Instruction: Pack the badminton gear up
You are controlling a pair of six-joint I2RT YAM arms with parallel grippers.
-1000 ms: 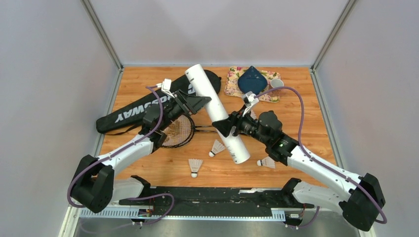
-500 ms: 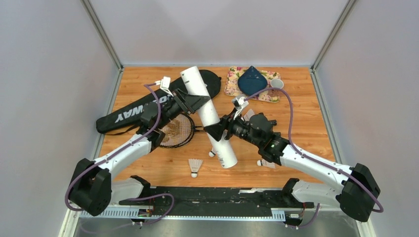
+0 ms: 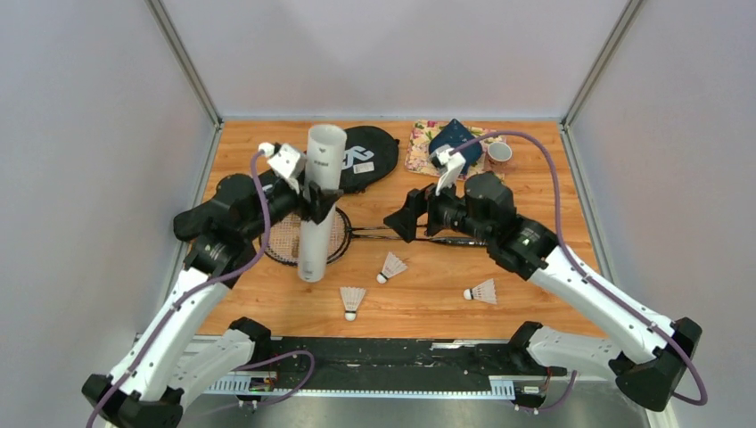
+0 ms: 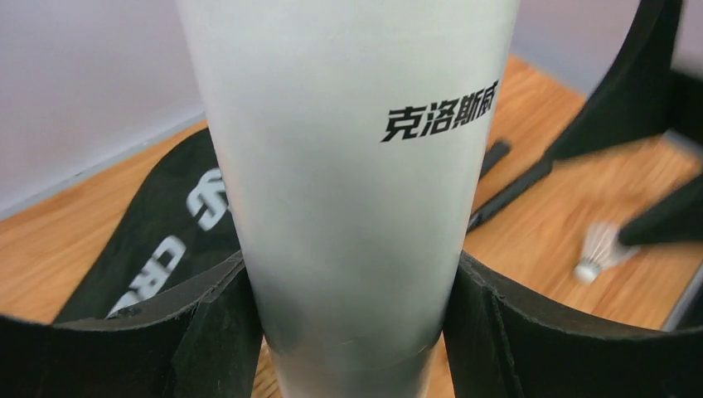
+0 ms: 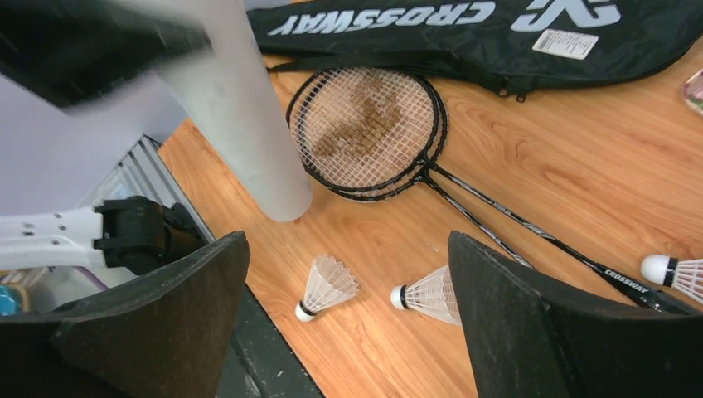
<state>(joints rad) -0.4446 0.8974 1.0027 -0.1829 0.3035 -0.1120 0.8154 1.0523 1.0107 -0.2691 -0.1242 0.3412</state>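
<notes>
**Top view:** left pincer was clamped on the white tube approx. mid-length. Tube stood near upright w/ open mouth up, lower end by the racket heads. Couldn't tell if that end touched the table. Right pincer hung over the racket shafts, jaws apart, nothing in it. Three shuttlecocks lay loose on the table nearer the front edge; a 4th wasn't seen. CROSSWAY cover lay at the back left, partly under the left arm.

**Left wrist:** pads pressed on both sides of the tube, printed side facing the cam. Grip looked square. Cover showed behind at left, one blurred shuttlecock at right.

**Right wrist:** jaws wide & empty. Below were two racket heads stacked, the tube end just beside them, and three shuttlecocks well apart from each other.

**Step in hand, as I judged it:** left holds the tube as a steady target while right fetches shuttlecocks.
- Keep the mouth up & clear of the right arm's path.
- Grip firm, but don't squash the wall.
- Right should take the nearest shuttlecock lightly.
- Line it up w/ the tube axis, cork end first.
- Let go only once it's inside the mouth.
- Any tilt could make a shuttlecock catch on the rim.
</notes>
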